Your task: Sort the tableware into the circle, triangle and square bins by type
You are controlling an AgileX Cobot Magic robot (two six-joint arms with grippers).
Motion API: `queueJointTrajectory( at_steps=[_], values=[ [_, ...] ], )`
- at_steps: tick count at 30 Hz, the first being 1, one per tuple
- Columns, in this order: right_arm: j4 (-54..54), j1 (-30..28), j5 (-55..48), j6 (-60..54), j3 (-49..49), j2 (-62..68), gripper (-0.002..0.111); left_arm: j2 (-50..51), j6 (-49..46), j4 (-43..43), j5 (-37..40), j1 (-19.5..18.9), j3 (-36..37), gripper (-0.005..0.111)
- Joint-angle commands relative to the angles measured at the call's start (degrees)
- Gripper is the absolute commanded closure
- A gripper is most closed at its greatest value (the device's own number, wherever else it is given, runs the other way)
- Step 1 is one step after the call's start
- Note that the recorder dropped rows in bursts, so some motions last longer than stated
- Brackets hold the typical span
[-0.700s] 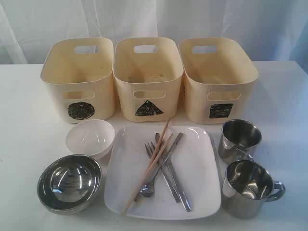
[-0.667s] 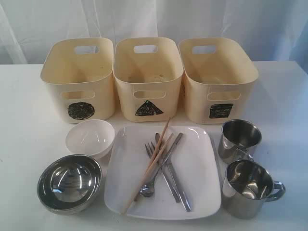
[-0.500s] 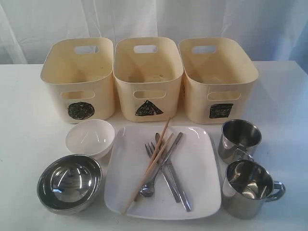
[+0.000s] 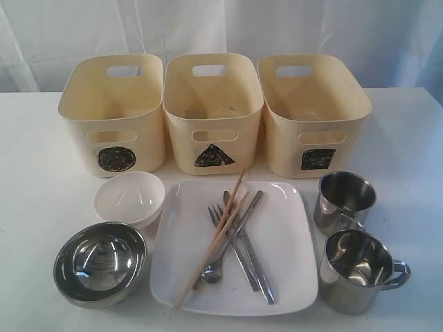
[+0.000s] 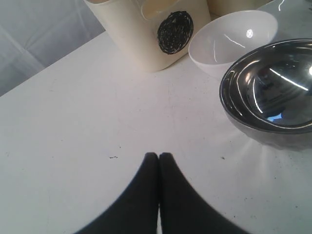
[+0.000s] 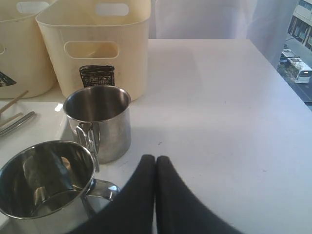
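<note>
Sorting layout, before any piece is moved; hazards noted as I judge them from the console.

**Table** (image 4: pixel 41 138): white and bare round the edges.

**Bins**: the circle bin (image 4: pixel 114 114), triangle bin (image 4: pixel 213 111) and square bin (image 4: pixel 313 114) stand in a row at the back, sides pressed together, all apparently empty. They look light, so a clipped rim could shove the whole row.

**Plate** (image 4: pixel 287 235): a large white square, front centre. It is flat and wide, the jaws could only pinch its rim, and I doubt it drops easily into a bin.

**Steel bowl** (image 4: pixel 100 263): front left, just beside the white bowl (image 4: pixel 129 199). I cannot tell whether they touch. The polished rim may slip in a pinch and knock its neighbour.

**Mugs**: the far mug (image 4: pixel 344 200) and near mug (image 4: pixel 360 271) stand close together on the right of the plate. Reaching for one risks nudging the other.

**Cutlery on the plate**: knives (image 4: pixel 257 273), fork (image 4: pixel 217 214), spoon (image 4: pixel 210 275) and chopsticks (image 4: pixel 208 259) lie crossed in one heap, the chopsticks uppermost. Lifting a lower piece would drag the rest, and thin metal on glaze gives little to grip.

**Left gripper** (image 5: pixel 159 156): jaws closed on nothing, over bare table near the steel bowl.

**Right gripper** (image 6: pixel 155 158): likewise closed and empty, beside the mugs. Both must open before any descent, or the tips will strike instead of straddling.
</note>
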State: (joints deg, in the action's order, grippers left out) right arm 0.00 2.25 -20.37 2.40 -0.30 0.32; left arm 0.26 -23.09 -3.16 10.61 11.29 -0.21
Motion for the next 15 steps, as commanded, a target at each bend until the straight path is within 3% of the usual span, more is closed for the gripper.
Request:
queueJointTrajectory(
  at_steps=[1, 6, 10, 15],
  values=[
    [0.0, 0.1, 0.8, -0.2, 0.3, -0.3, 0.108, -0.3, 0.1, -0.1, -1.6, 0.2, 0.2, 0.107],
    [0.0, 0.1, 0.8, -0.2, 0.3, -0.3, 0.108, -0.3, 2.6, -0.2, -5.8, 0.2, 0.2, 0.107],
    [0.0, 0.1, 0.8, -0.2, 0.3, -0.3, 0.108, -0.3, 14.9, -2.8, -10.3, 0.2, 0.2, 0.107],
    [0.0, 0.1, 0.8, -0.2, 0.3, -0.3, 0.108, -0.3, 23.7, -2.8, -21.1, 0.2, 0.2, 0.107]
  ],
)
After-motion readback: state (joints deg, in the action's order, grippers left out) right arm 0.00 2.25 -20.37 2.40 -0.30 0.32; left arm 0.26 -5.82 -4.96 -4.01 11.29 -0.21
